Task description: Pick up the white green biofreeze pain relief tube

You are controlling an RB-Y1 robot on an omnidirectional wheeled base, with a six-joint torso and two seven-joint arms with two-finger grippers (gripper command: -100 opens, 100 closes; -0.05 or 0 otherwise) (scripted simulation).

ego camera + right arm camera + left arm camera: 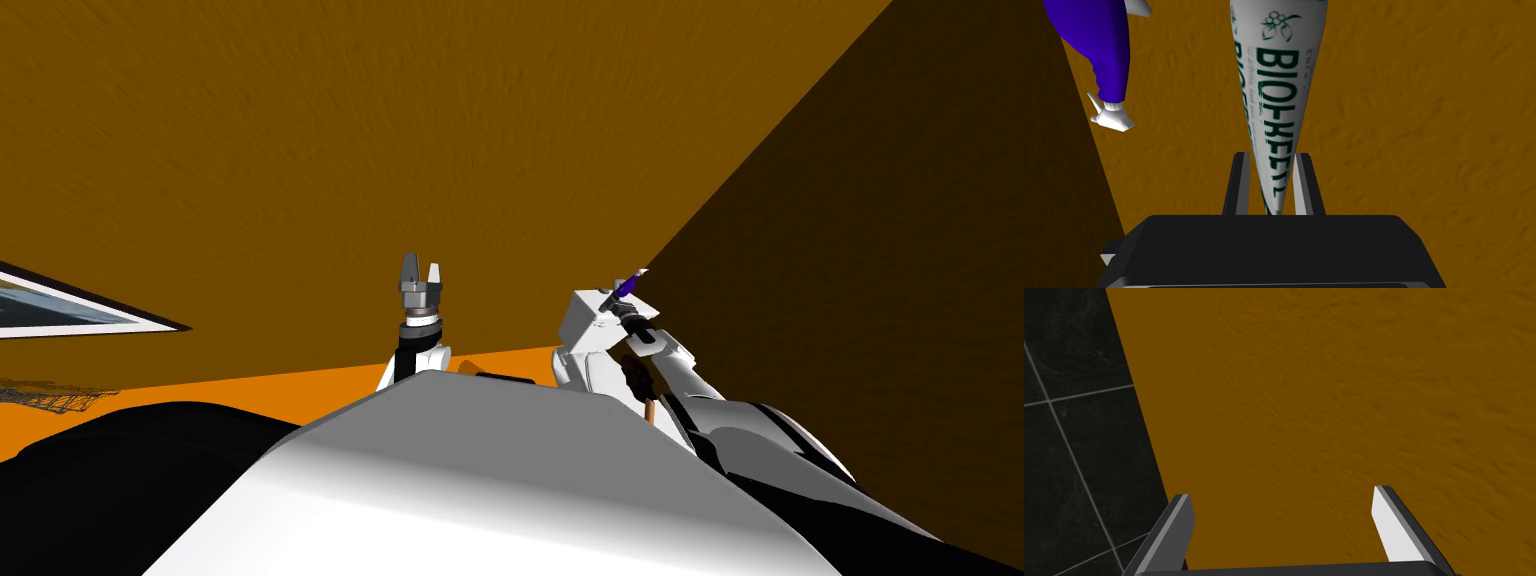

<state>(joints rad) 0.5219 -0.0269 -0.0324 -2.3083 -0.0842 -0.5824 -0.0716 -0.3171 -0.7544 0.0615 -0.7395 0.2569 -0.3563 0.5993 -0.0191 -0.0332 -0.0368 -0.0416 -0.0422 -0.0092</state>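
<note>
A white tube [1276, 75] with dark green BIOFREEZE lettering stands between my right gripper's [1272, 157] fingers, which are shut on its narrow crimped end. The tube widens away from the gripper, in front of a brown-orange wall. Close beside it hangs a blue object with a white nozzle [1106, 45]; what holds it is hidden. In the head view the right gripper [625, 290] is raised at right of centre, with a speck of blue [626, 286] at its tip. My left gripper [421, 270] points upward in the middle, open and empty [1281, 498].
A brown-orange wall [400, 150] faces me and meets a darker wall [880, 280] at the right. An orange strip [300, 390] runs below it. A framed panel [60, 310] sits at the far left. Black tiles [1069, 438] border the wall in the left wrist view.
</note>
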